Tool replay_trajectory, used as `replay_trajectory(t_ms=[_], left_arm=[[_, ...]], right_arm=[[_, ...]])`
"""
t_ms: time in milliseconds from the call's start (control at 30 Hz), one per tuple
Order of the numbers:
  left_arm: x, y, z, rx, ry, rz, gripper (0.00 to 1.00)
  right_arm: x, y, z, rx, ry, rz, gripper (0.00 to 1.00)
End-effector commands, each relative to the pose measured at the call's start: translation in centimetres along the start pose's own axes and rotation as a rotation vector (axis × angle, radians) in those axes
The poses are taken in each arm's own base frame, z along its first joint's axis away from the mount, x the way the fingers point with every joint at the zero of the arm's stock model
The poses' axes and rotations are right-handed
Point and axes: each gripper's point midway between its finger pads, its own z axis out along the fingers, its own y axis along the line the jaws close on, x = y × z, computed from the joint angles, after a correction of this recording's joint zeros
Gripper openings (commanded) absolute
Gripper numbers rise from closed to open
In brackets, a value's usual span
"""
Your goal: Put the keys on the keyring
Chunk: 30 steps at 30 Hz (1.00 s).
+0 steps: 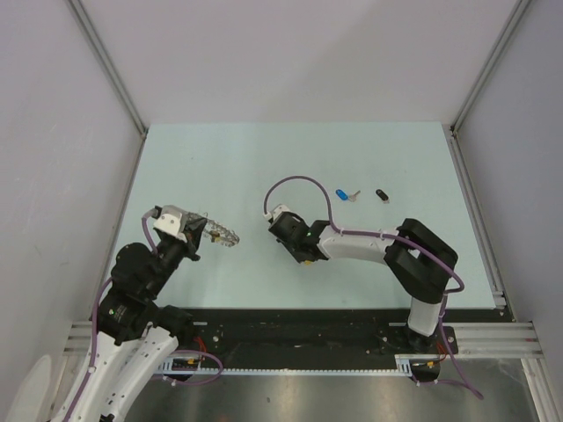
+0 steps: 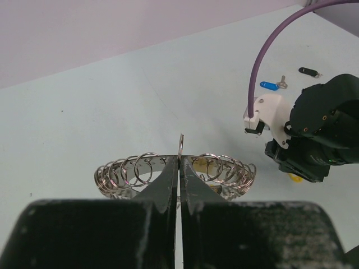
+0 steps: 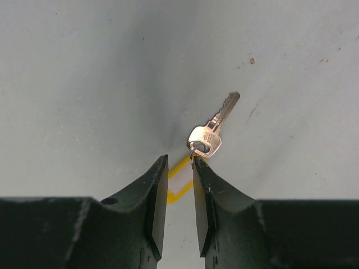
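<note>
My left gripper (image 2: 179,163) is clenched on the silvery coiled-wire keyring (image 2: 126,171), which feels light, springy and slippery. The tiny yellow-headed silver key (image 3: 207,139) sits at my right gripper (image 3: 180,163); I cannot tell if it is pinched. Its head is the best place to grip.

- This looks like a robotics lab test cell: a pale green table (image 1: 220,158) is boxed in on three sides by plain grey-white panels (image 1: 53,132).
- Bare aluminium posts (image 1: 106,61) rise at the back corners. A slotted aluminium rail (image 1: 493,338) runs along the near edge.
- Two robot arms, the left arm (image 1: 132,299) and the right arm (image 1: 413,264), stand at the near edge, the right arm on a black base strip (image 1: 299,330).
- Purple cables (image 1: 303,181) loop openly along the arms, uncovered.
- A pale rounded shape (image 1: 35,387) at the bottom left corner is cut off by the picture edge. It may be more equipment, but that cannot be told.
</note>
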Motion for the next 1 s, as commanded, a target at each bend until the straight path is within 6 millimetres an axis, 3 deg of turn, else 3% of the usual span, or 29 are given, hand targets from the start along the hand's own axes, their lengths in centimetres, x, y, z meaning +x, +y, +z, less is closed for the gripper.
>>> replay_trajectory(t_ms=[0,367,467,600,833,967], left_arm=[[-2.2,-0.1,-0.2,0.009,-0.086,-0.005,0.02],[-2.1,-0.1,-0.1,0.011,-0.081,-0.005,0.02],[-2.1,-0.2,-0.1,0.012,-0.081,-0.005,0.02],[-2.1,-0.2,-0.1,0.017,-0.08,-0.005,0.02],[-1.9,-0.7,0.2,0.046,-0.07,0.003,0.01],[-1.8,-2.2,0.6,0.136,-0.062,0.022,0.0]], right_arm=[[-1.2,-0.9,0.1,0.09,-0.021,0.01,0.28],[-1.1,-1.0,0.8,0.132,-0.01,-0.006,0.21],[-1.1,-1.0,0.7,0.135,-0.011,-0.006,0.16],[-1.1,-1.3,0.6,0.146,-0.008,-0.009,0.03],[-3.0,-2.3,-2.3,0.117,-0.068,-0.014,0.0],[-5.6,-2.5,-5.2,0.028,-0.175,-0.007,0.0]])
